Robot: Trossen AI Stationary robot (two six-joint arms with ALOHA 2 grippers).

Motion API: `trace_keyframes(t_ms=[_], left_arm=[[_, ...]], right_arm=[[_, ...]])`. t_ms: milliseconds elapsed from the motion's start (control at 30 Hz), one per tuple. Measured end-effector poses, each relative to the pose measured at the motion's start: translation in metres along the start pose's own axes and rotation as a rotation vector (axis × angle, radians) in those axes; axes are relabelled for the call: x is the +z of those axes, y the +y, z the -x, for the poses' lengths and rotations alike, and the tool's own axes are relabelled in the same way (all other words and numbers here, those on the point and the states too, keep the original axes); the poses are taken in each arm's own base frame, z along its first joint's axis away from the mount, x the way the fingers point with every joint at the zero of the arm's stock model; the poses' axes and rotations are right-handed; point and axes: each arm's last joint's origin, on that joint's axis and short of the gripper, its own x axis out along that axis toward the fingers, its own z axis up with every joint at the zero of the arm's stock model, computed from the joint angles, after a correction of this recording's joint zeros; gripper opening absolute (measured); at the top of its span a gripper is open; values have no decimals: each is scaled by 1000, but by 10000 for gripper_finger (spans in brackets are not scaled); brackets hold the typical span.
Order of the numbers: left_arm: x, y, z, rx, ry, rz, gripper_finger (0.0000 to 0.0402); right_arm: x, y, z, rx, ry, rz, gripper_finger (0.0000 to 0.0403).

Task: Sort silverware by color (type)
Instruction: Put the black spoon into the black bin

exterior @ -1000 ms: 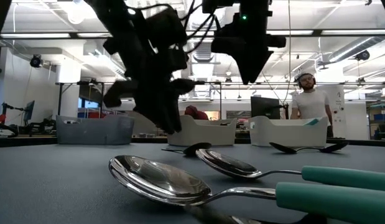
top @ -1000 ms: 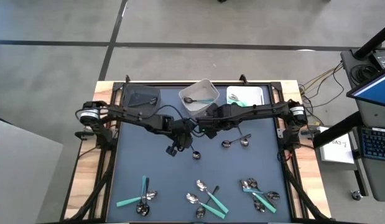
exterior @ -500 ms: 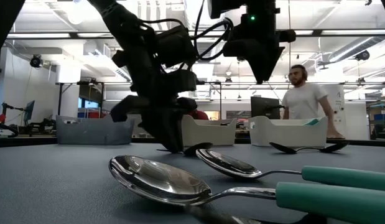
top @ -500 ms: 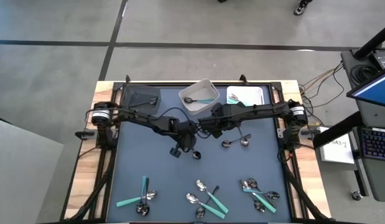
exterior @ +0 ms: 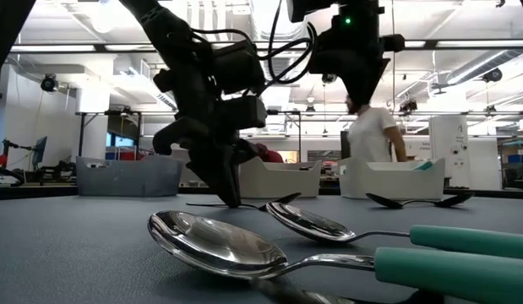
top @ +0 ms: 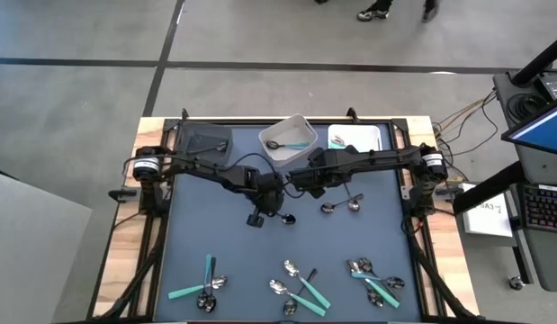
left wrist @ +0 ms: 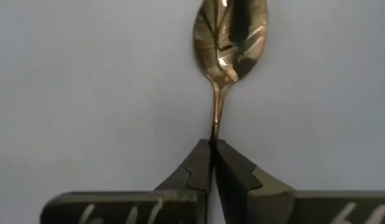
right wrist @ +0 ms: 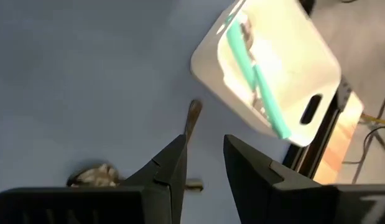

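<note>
- Table: dark mat fills the middle of the high view, wood edges showing at left and right.
- Both arms reach in from the upper corners of the mat and meet near frame centre.
- Dark grey bin, upper left of the mat: contents cannot be made out.
- White tilted bin, upper centre: one teal-handled spoon lying in it, running roughly left-right.
- White flat bin, upper right: teal-handled pieces inside; the right wrist view shows the white flat bin with two teal handles laid side by side, diagonal.
- Left gripper, just below frame centre, down at the mat: fingers pressed together on the stem of a dark-handled spoon. In the left wrist view the bowl points straight away from the fingertips, long axis in line with the gripper. In the low view the spoon lies low along the mat.
- Right gripper, just right of centre and raised: fingers spread, nothing between them.
- Two loose dark spoons, right of centre, bowls together, one handle angled toward upper right, the other toward upper left.
- Teal-handled silverware: cluster at lower left, handles fanned upward and to the left; cluster at lower centre, diagonal; cluster at lower right, crossed.
- Low view foreground: two teal-handled spoons, bowls left, handles running off right.
</note>
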Motion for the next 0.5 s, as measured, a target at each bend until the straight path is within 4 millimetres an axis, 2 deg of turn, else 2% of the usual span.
trace_keyframes(t_ms=[300, 500], left_arm=[[-7, -7, 14, -99, 50, 40, 0], [-14, -14, 27, -130, 113, 81, 0]], right_arm=[[18, -20, -7, -100, -98, -74, 97], [28, -30, -15, -134, -91, -85, 91]])
